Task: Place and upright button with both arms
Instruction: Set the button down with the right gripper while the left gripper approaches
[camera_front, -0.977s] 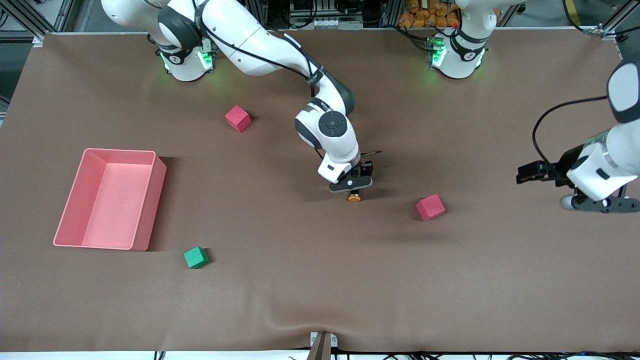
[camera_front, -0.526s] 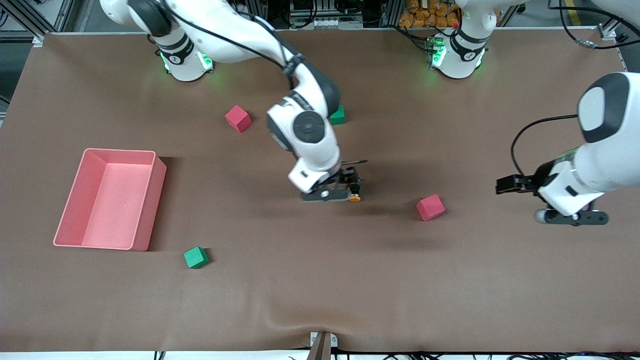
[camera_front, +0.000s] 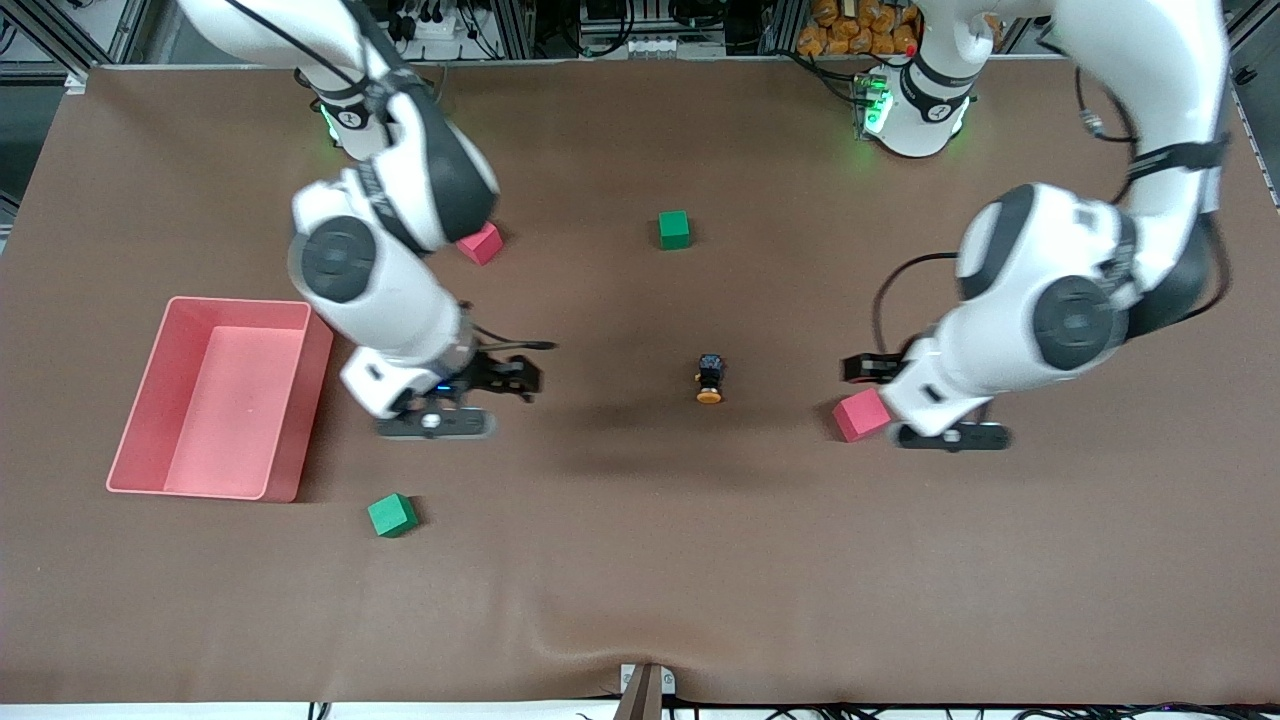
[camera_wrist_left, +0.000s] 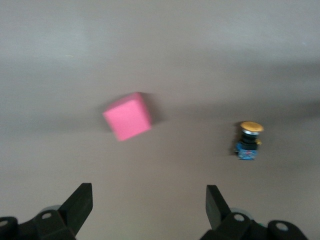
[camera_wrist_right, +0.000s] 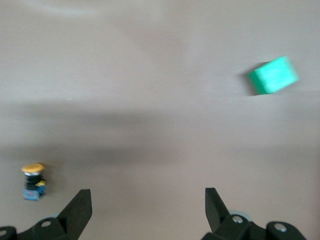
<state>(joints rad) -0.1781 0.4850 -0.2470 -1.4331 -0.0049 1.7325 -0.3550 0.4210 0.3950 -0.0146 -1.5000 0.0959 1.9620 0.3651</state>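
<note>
Since the earlier frames: right gripper (camera_front: 436, 424) withdrawn from mid-frame toward the pink bin (camera_front: 318, 345) at centre left, fingers now spread and empty; left gripper (camera_front: 950, 436) swung in from the right edge to just beside the pink cube (camera_front: 860, 414), likewise spread and empty. Button (camera_front: 709, 379) alone at frame centre, seemingly on its side, orange cap toward the camera. Possible trouble: rolling or skidding under a one-sided nudge, or an accidental knock against the cube. Fingertips hidden by wrists in the front view; button's exact tilt hard to make out.
</note>
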